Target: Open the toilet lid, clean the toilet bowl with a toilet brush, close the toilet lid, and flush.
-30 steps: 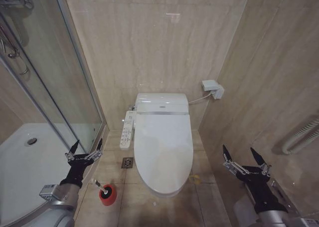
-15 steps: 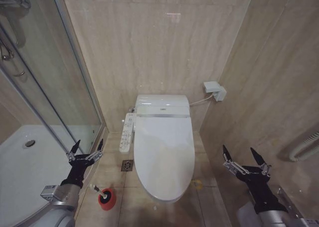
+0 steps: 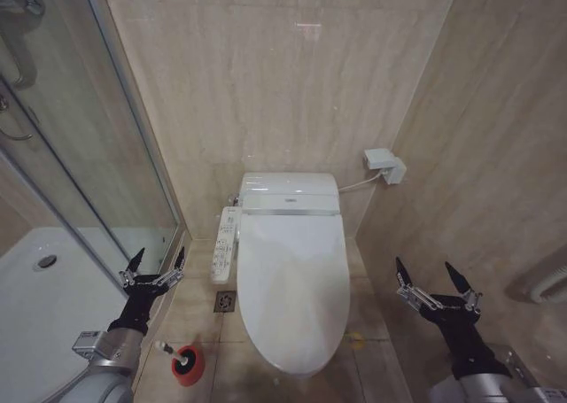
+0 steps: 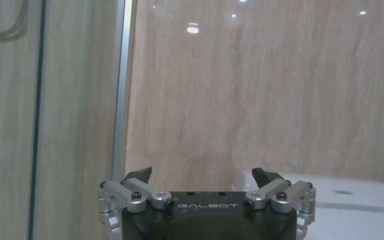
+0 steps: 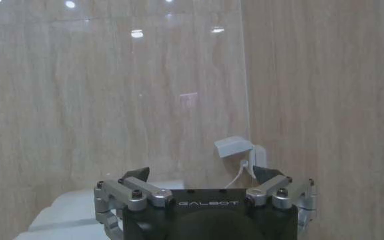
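Observation:
The toilet lid [image 3: 294,275] lies shut, glossy white, covering the toilet bowl, whose inside is hidden. The white button panel [image 3: 226,244] runs along the toilet's left side. The toilet brush [image 3: 167,348] stands in a red holder cup [image 3: 187,366] on the floor left of the toilet, its thin white handle leaning out. My left gripper [image 3: 158,259] hangs open above the floor by the shower edge, near the brush. My right gripper [image 3: 424,270] is open beside the right wall, apart from the toilet. Both are empty in the wrist views, left gripper [image 4: 202,175] and right gripper [image 5: 202,172].
A glass shower enclosure [image 3: 80,146] with a white tray [image 3: 35,306] takes the left side. A floor drain [image 3: 225,302] sits between brush and toilet. A white socket box [image 3: 384,164] with a cable is on the back wall. Tiled walls close in on the right.
The whole picture has shifted: the camera has moved, so the toilet and brush sit lower in view and the wall above shows more. Both grippers keep their pose, open.

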